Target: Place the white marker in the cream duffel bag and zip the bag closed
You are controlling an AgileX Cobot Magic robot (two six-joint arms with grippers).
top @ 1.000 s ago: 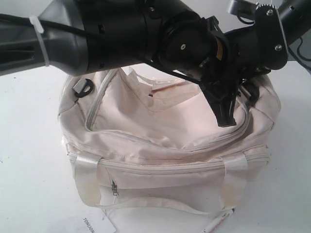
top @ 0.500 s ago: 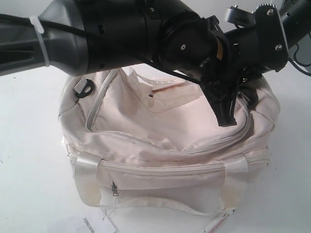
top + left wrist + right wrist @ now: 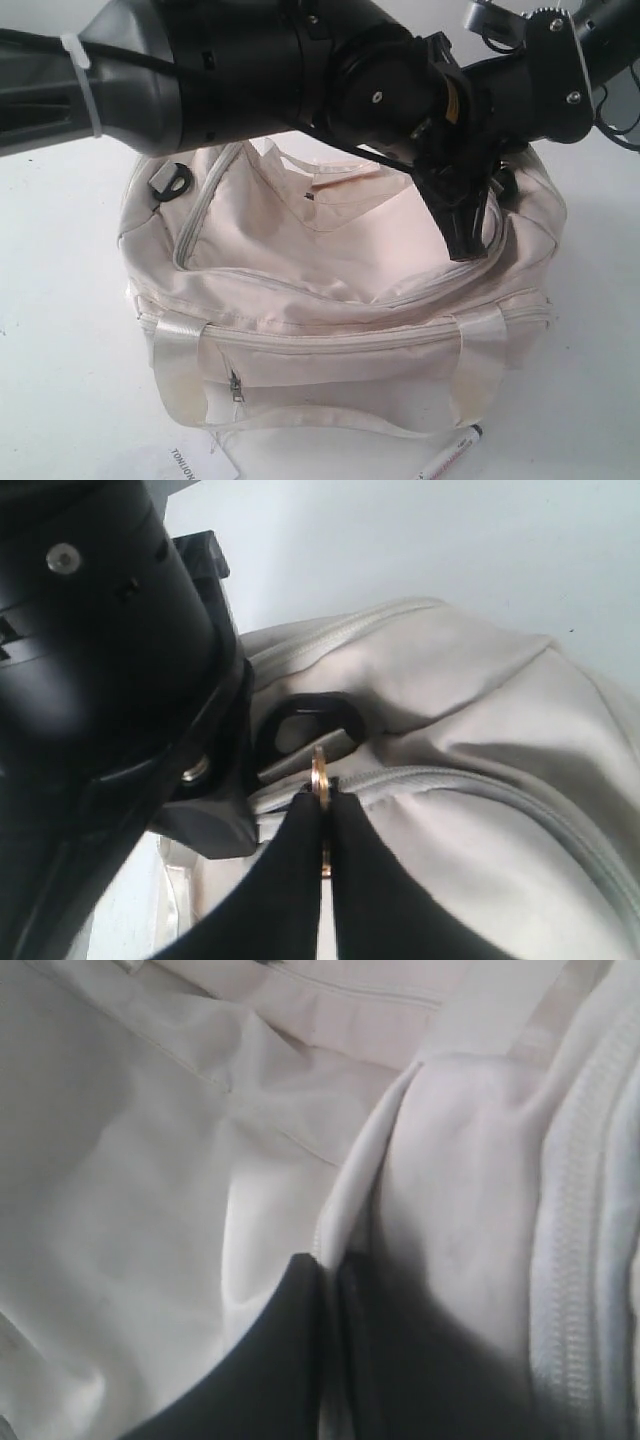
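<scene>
1. The white marker (image 3: 452, 455) lies on the desk (image 3: 60, 380), outside the bag. It is just in front of the bag's right front corner and rests at a slant, with its dark cap pointing up and to the right.
2. The cream duffel bag (image 3: 330, 330) sits in the middle of the desk. Its top panel sags inward, and a zip track (image 3: 200, 215) curves around the near edge of that panel. How far the zip is run cannot be told.
3. On the bag's near face, a shiny webbing handle (image 3: 180, 350) hangs down over the front pocket, whose small zip pull (image 3: 236, 386) sits near the left strap. A black strap ring (image 3: 172, 182) shows at the bag's far left end.
4. The left fingers (image 3: 290, 880) are together, clamped on the gold keyring (image 3: 319, 772) at the bag's right end. The keyring stands edge-on between the tips, just beside another black strap ring (image 3: 310, 715). In the exterior view the left arm reaches across the bag from the left, and its fingers (image 3: 462, 228) point down at the right end of the zip.
5. The right fingers (image 3: 280, 1360) are closed, with a fold of the bag's cream cloth pinched between their tips, beside a run of zip teeth (image 3: 575, 1210).
6. A paper tag (image 3: 190, 462) with black letters lies on the desk in front of the bag's left corner, well apart from the marker.
</scene>
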